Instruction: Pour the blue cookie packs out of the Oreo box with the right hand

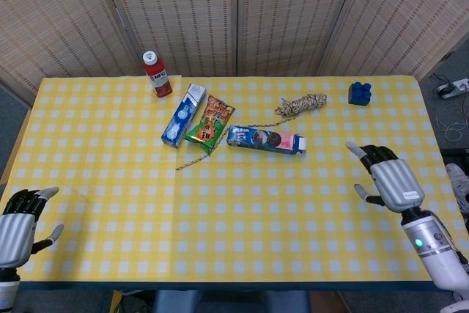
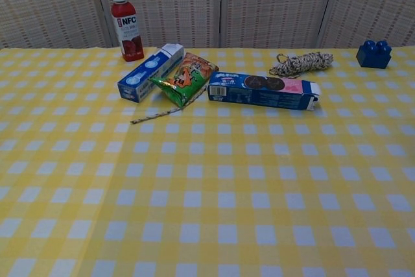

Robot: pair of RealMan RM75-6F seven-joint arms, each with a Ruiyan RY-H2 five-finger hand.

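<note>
- Right robot hand (image 1: 386,178) hovered over the surface (image 1: 242,240), to the right of the Oreo box (image 1: 265,139) and a little nearer to the robot; its fingers were apart and it held nothing.
- Left robot hand (image 1: 20,219) was at the near edge of the surface, far to the left of the Oreo box, with fingers also apart and empty.
- Judging from this, the step in hand was the reach toward the box; no grasp was made yet and nothing was poured.
- Next move, I think, calls for the right robot hand to travel left and away from the robot until it is above the box, then to take it around the body so that it can be lifted and tipped with the open end down.
- Oreo box lay flat on its long side, blue with a pink part at its right end; in the chest view that end looked open, but no blue packs were visible.
- Just left of the box lay a green snack bag (image 1: 209,122), and behind the box, a little to the right, lay a rope bundle (image 1: 300,104), so the approach from the right seemed the freer one.
</note>
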